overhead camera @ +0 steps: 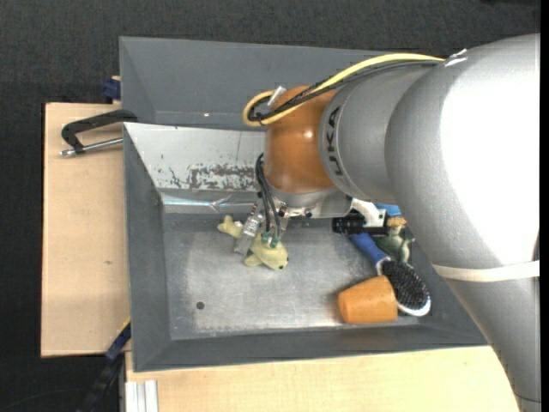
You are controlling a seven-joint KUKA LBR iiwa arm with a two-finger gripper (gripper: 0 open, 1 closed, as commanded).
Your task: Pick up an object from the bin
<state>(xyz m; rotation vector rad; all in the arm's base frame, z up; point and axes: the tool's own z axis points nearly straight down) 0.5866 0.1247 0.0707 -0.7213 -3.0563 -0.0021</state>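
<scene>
- My gripper (264, 239) hangs low over the pale yellow lumpy toy (279, 263), which lies mid-floor in the bin (193, 286), nearer the back wall.
- Can't tell if the gripper is spread or pinched; my own wrist hides it.
- Handling, my guess: small, light, likely soft rubber or plastic. Not fragile. The knobbly shape may twist in a pinch.
- Hold: across the thick middle lump, not the thin end (227, 225) poking out on the side away from my arm.
- Count: 1 pale yellow toy, 1 orange cup (367, 304) on its side, 1 black brush (410, 288) with white rim and blue handle, 1 greenish item.
- Cup, brush and greenish item crowd the front corner under my arm, well apart from the toy, so the grab looks clear of them.
</scene>
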